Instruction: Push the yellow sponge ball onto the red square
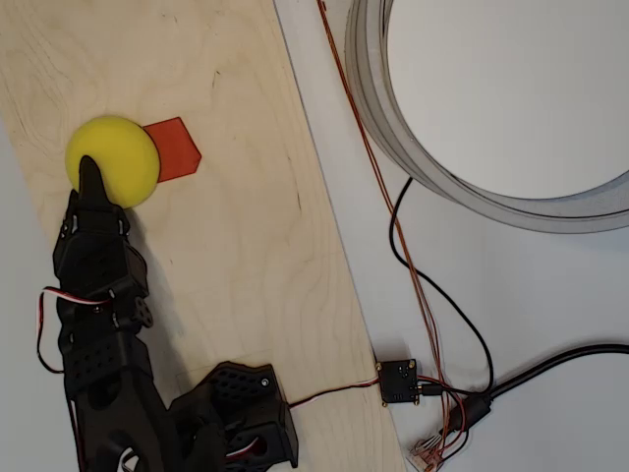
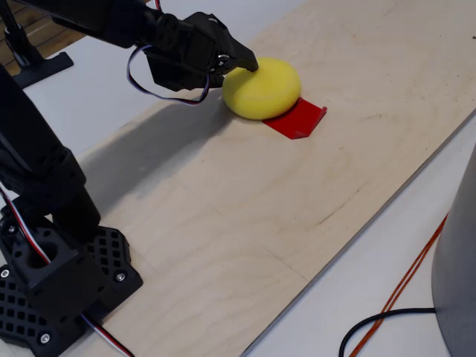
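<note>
The yellow sponge ball (image 1: 113, 160) (image 2: 262, 88) rests on the wooden board, overlapping the near-left part of the red square (image 1: 175, 148) (image 2: 297, 119). Most of the red patch still shows beside the ball. My black gripper (image 1: 89, 172) (image 2: 247, 65) is part open with nothing held, and its tip presses against the ball's side opposite the red square. In the fixed view the gripper reaches in from the lower left, just above the board.
The arm's black base (image 2: 52, 275) (image 1: 236, 413) stands on the wooden board (image 1: 246, 246). Right of the board lie orange and black wires (image 1: 413, 285) and a small black module (image 1: 398, 382). A large grey ring (image 1: 413, 147) sits at the upper right.
</note>
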Controlling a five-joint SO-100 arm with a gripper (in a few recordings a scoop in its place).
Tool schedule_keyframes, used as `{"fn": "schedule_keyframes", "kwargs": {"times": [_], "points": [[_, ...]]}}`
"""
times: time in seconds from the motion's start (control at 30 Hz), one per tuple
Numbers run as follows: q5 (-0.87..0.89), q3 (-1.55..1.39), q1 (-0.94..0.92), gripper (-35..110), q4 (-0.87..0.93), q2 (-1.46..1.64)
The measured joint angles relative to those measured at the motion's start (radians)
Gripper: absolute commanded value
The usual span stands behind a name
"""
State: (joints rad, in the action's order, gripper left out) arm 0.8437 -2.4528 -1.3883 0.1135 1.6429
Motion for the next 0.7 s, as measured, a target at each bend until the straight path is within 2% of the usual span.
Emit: {"fn": "schedule_keyframes", "kwargs": {"times": [0.7], "points": [[-0.032,0.011,-0.107,19,-0.048,-0.02]]}}
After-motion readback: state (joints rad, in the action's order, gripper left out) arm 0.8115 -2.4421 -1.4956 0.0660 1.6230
